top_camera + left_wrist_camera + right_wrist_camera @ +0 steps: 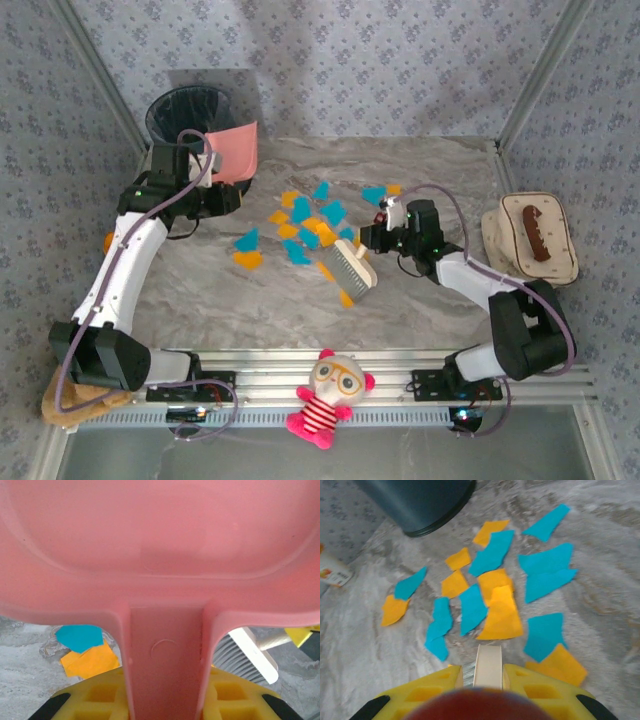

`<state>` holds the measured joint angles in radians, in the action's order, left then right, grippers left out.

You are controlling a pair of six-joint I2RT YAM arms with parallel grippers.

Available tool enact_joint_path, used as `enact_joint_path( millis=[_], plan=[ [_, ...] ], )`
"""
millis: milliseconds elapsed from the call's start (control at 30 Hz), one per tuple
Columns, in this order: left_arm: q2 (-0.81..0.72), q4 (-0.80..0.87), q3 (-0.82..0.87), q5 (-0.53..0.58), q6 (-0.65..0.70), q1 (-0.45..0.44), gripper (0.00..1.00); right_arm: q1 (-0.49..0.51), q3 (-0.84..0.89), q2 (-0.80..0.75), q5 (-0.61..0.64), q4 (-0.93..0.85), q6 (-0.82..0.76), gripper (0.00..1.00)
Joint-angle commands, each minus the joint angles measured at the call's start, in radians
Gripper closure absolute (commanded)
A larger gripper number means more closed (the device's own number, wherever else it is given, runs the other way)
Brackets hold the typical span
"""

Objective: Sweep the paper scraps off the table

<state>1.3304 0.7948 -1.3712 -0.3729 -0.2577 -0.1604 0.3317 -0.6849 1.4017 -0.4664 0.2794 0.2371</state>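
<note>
Several orange-yellow and cyan paper scraps (300,225) lie spread across the middle of the marbled table (250,310). My left gripper (215,165) is shut on the handle of a pink dustpan (237,150), which it holds at the back left by the bin. In the left wrist view that pan (160,545) covers most of the picture, its handle clamped in the gripper (166,695), with two scraps (85,650) beneath. My right gripper (372,243) is shut on a cream hand brush (352,268) at the right side of the pile. The right wrist view shows the brush handle (487,665) in the gripper (487,677) and the scraps (492,605) just ahead.
A dark waste bin (185,115) stands at the back left corner, also seen as the dark bin (420,500). A cream bag with a brown item sits at the right edge. A striped doll (325,395) lies on the front rail.
</note>
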Motion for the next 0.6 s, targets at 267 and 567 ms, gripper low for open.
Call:
enact_joint_path(
  millis=[267,567],
  plan=[
    [0.004,0.024,0.004,-0.006,0.034,-0.008,1.00,-0.040,0.001,-0.063,0.348,-0.004,-0.033,1.00],
    [0.013,0.037,-0.003,-0.014,0.054,-0.008,1.00,-0.066,0.008,-0.127,0.516,-0.077,-0.016,1.00]
  ],
)
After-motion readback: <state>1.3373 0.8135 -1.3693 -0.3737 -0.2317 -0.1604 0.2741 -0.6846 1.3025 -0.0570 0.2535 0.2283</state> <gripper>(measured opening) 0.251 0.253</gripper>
